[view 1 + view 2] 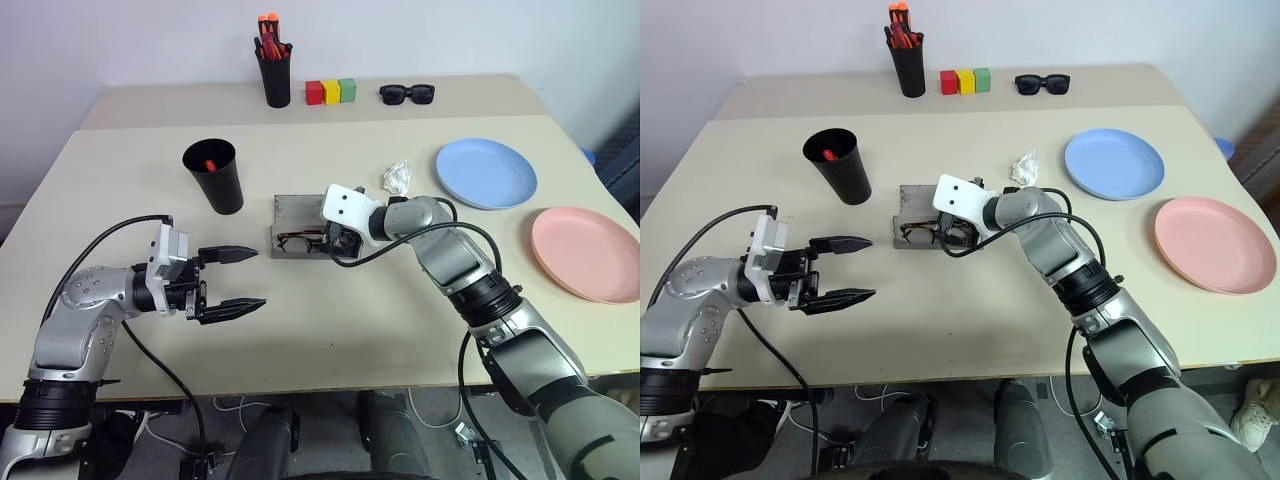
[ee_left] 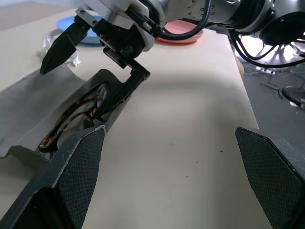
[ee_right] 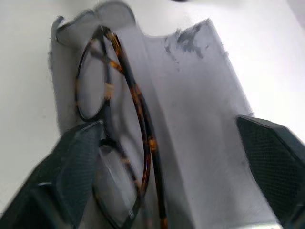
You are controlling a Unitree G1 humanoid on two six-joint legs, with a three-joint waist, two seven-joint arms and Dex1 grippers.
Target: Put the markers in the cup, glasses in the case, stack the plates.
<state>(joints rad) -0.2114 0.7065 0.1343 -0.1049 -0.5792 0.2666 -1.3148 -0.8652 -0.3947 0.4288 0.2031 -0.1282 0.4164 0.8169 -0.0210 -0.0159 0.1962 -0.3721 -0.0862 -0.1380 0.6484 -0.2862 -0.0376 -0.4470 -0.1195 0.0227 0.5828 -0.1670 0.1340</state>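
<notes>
Glasses [image 3: 119,138] in the case [image 3: 200,119] look light and fragile; both tools, left [image 1: 232,280] and right [image 2: 90,67], gape wide, so I'd nudge frame, never lenses.

Glasses [image 3: 119,143] in case [image 3: 200,119], beside cup [image 1: 213,175]

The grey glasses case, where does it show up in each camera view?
Left eye: grey case at table centre, lying open, right hand over it.
Right eye: centre again, right of the black cup.
Left wrist: left side.
Right wrist: middle.
Shared landmark: the glasses in it.
</notes>
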